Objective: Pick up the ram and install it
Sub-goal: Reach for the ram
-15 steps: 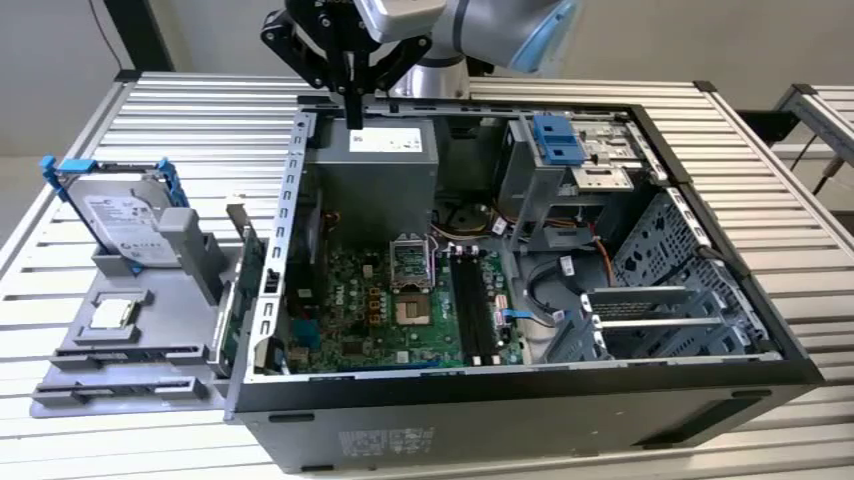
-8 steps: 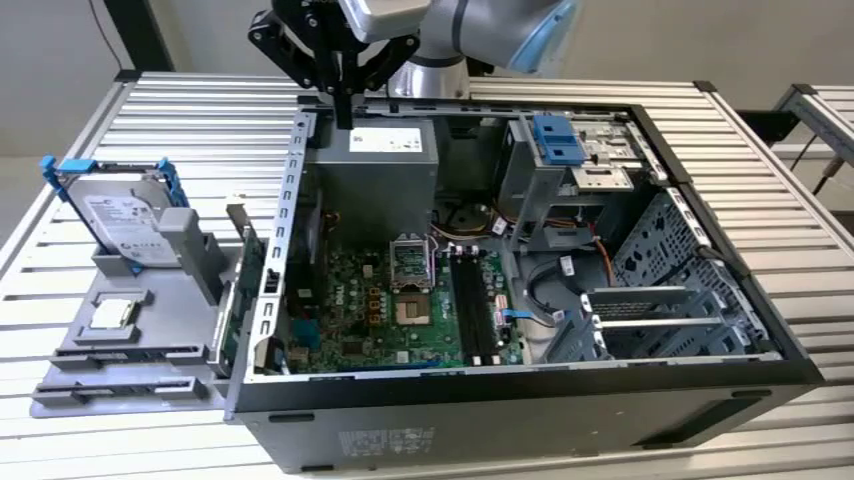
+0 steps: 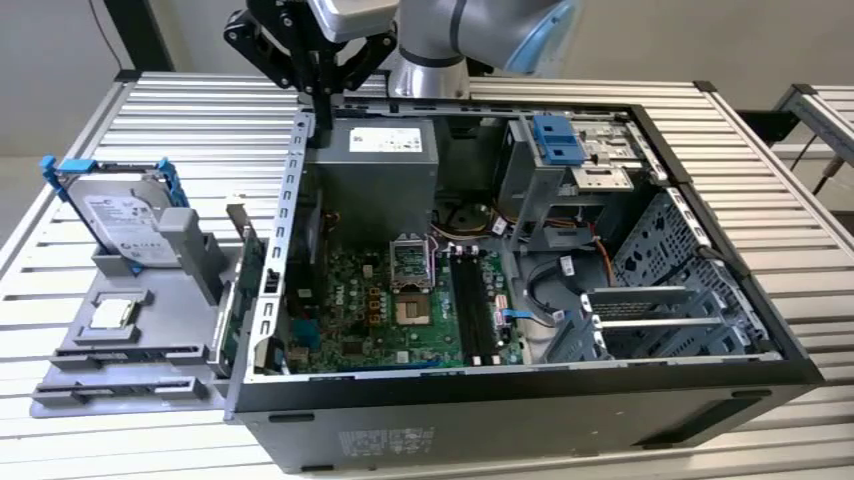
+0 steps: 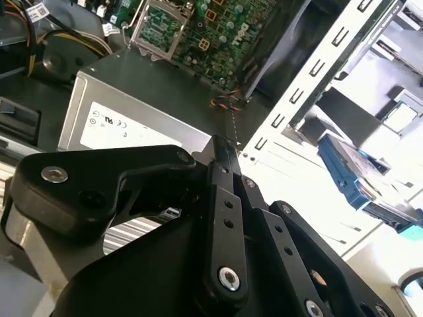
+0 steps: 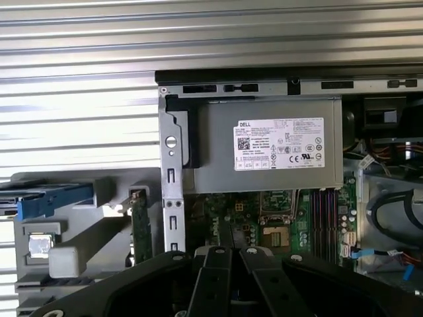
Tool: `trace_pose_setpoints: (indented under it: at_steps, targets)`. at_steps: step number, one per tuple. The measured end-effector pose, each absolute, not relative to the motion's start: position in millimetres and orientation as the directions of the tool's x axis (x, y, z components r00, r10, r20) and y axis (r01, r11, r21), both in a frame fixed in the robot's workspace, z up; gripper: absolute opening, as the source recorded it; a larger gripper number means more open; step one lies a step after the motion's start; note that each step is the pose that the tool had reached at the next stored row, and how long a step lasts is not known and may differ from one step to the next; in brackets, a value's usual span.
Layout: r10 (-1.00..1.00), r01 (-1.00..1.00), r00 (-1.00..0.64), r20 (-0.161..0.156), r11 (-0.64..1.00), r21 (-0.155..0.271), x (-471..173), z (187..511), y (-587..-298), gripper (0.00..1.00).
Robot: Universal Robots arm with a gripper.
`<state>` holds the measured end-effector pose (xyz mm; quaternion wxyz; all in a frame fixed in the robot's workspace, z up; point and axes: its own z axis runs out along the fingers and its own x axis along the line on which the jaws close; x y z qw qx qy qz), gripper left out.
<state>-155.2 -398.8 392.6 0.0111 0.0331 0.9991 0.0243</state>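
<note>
Ram slots (image 3: 470, 295), long dark grooves, lie on the green motherboard (image 3: 354, 300) inside the open steel case (image 3: 534, 415); my black hand (image 3: 320, 120) hangs above its perforated rim, closed tight.

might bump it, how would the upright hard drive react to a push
The hard drive looks like a rigid metal box, probably heavy for its size. Standing on edge in the grey holder, it might tip if shoved.
</note>
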Motion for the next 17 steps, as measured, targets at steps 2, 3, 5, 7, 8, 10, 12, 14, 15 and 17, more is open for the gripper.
trace_pose_setpoints:
  at_steps: [2, 3, 5, 7, 8, 10, 12, 14, 15, 17]
  targets:
    - [0.066, 0.065, -0.998, -0.021, 0.997, 0.049, -159, 393, -399, 0.0]
    - [0.066, 0.065, -0.998, -0.021, 0.997, 0.049, -161, 393, -399, 0.0]
    - [0.065, 0.064, -0.998, -0.021, 0.997, 0.049, -168, 393, -399, 0.0]
    - [0.064, 0.063, -0.998, -0.021, 0.997, 0.049, -173, 393, -399, 0.0]
    - [0.064, 0.062, -0.998, -0.021, 0.997, 0.049, -175, 393, -399, 0.0]
    - [0.063, 0.062, -0.998, -0.021, 0.997, 0.049, -180, 393, -399, 0.0]
    - [0.062, 0.061, -0.998, -0.021, 0.997, 0.049, -183, 393, -399, 0.0]
    - [0.061, 0.06, -0.998, -0.021, 0.997, 0.049, -188, 393, -399, 0.0]
    - [0.06, 0.059, -0.998, -0.021, 0.997, 0.049, -190, 393, -399, 0.0]
    - [0.059, 0.058, -0.998, -0.021, 0.997, 0.049, -195, 393, -399, 0.0]
